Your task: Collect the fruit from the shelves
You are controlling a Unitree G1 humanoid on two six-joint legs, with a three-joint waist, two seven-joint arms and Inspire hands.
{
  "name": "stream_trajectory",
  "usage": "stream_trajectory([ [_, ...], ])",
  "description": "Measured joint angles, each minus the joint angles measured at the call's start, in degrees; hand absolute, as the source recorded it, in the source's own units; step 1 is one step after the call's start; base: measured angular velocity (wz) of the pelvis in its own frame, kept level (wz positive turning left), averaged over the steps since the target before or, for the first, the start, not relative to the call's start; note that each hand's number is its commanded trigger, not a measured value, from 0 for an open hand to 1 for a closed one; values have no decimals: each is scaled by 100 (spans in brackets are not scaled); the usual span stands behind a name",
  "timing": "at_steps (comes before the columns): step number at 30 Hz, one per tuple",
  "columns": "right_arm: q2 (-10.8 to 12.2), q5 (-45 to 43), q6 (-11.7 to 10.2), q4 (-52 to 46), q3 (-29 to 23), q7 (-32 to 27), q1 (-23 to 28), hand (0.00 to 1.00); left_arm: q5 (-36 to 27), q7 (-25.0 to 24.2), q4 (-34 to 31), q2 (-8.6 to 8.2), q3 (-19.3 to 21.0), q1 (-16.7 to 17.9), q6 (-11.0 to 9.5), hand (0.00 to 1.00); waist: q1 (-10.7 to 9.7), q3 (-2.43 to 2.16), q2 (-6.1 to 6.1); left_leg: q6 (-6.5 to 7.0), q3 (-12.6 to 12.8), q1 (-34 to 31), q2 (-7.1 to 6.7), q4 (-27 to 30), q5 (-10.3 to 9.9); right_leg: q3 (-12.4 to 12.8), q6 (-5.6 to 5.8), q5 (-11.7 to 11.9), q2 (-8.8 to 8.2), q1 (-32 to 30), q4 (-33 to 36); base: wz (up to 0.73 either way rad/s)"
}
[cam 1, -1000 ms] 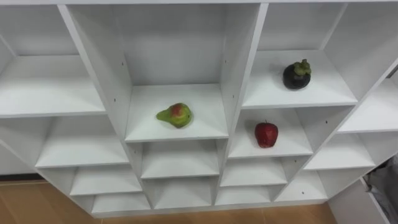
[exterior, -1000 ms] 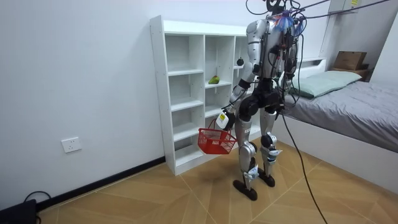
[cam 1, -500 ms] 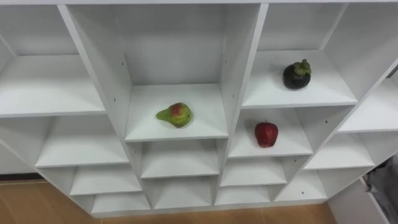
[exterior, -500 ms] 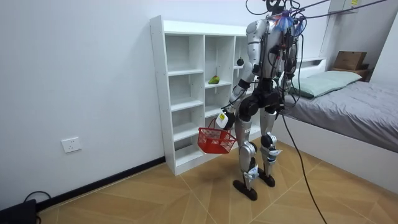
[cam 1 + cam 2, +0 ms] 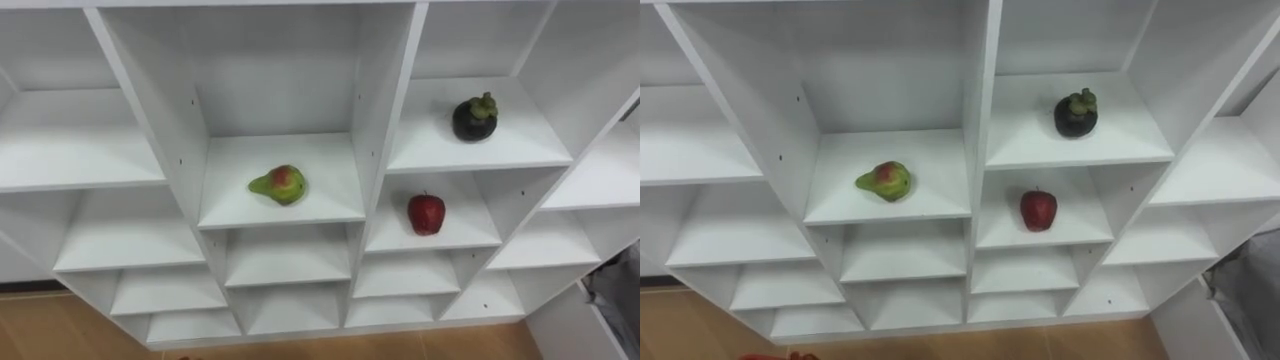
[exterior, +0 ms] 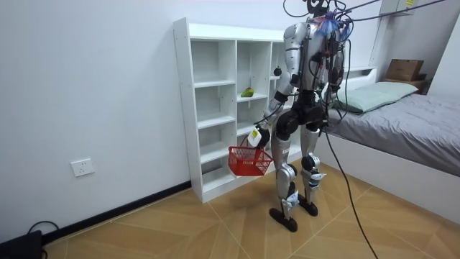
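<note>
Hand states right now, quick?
Left hand: closed on the handle of the red basket.
Right hand: cannot be told.

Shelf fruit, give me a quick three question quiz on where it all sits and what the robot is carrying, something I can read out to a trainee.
1. True or false: the pear shares a compartment with the apple.
2. Pick one. The dark fruit sits: A, in the compartment right above the apple; B, in the compartment below the apple; C, beside the pear.
3. Short answer: in the room view, what hangs from the left hand?

Key: 1 false, the pear is one column to the left. 2 A. 3 the red basket.
</note>
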Motion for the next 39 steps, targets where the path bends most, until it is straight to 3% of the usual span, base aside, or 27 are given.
stream_trajectory([
  [4,32,-257,14,-678,1,-284,229,0,-20,8,-11,0,-64,-78,-6,100,-2,-12,-6,0,11,-24,1,1,0,-7,0,0,-1,-31,9,-1],
  [9,40,-811,-7,-2310,-42,-667,611,0,-13,43,-64,-31,-84,-97,-114,100,-6,-23,35,0,134,-16,10,0,0,97,0,0,8,-103,76,-13],
  [12,57,-951,-100,-3225,-39,-890,784,0,-17,48,-126,-29,-114,-123,-232,100,-41,-6,81,7,139,-14,9,-7,-4,115,1,0,6,-115,80,-1],
  [17,81,-896,-248,-4893,-36,-1192,1179,0,-81,148,-192,-44,-139,-98,-292,100,-53,-27,82,8,170,-58,12,-17,-5,204,3,4,20,-201,94,-6],
  [20,90,-753,-370,-5260,-12,-1281,1241,0,-139,260,-273,-44,-188,-61,-336,100,-120,-29,76,8,177,-53,11,-17,-5,221,3,4,20,-204,92,-2],
  [25,100,-768,-391,-6086,-18,-1478,1423,0,-134,288,-333,-34,-192,2,-534,100,-173,-31,96,8,233,-54,11,-19,-6,262,3,5,27,-215,87,-5],
  [32,94,-785,-515,-7012,-20,-1891,1440,0,-154,290,-347,-26,-401,54,-546,100,-181,-31,139,8,299,-78,20,-37,-10,315,6,9,40,-302,132,-3],
  [39,95,-776,-666,-7185,-14,-2223,1427,0,-249,396,-347,-24,-436,101,-577,100,-172,-47,155,7,372,-95,27,-39,-11,391,6,8,51,-388,209,-6],
])
